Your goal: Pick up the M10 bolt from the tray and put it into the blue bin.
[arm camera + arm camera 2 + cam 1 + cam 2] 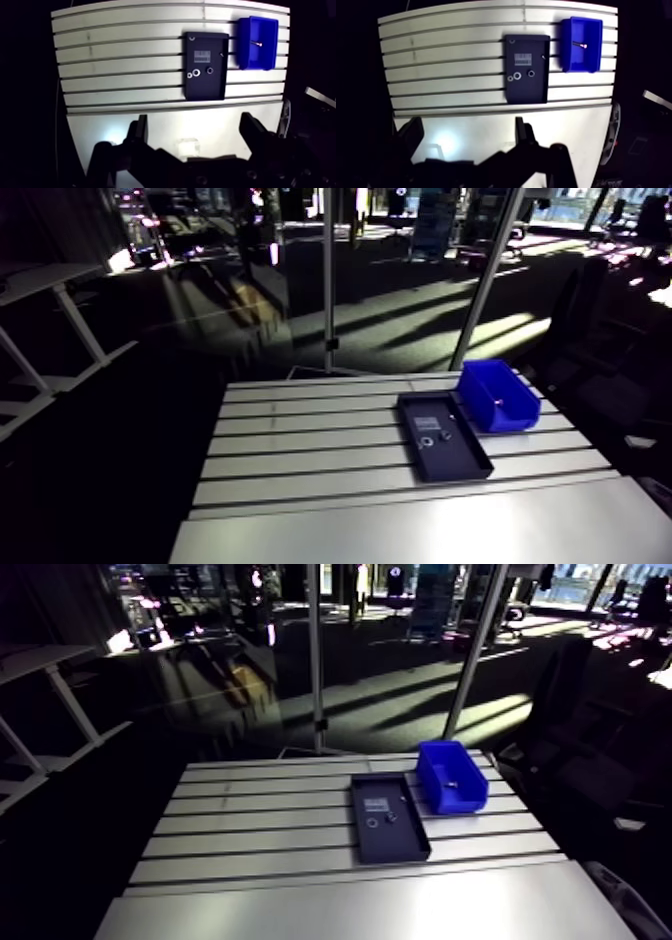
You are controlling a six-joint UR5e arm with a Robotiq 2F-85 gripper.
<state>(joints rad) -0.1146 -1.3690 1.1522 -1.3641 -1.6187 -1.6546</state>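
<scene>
A dark tray (204, 87) lies on the slotted table (125, 60), far ahead of my gripper. In it are a white label (201, 55), two light rings (196, 73) and a dark nut (210, 70). Just beside the tray stands the blue bin (257, 60). A small bolt (257, 43) with a bright tip lies inside the bin. My gripper (194, 131) is high above the table's near edge and open, with nothing between its fingers (137, 132). The arm view shows the tray (450, 458) and the bin (497, 393) but not the gripper.
Two upright metal posts (327, 278) rise behind the table's far edge. A smooth plate (420, 533) forms the table's near strip. The slotted surface (300, 438) stretches away from the tray on the side opposite the bin.
</scene>
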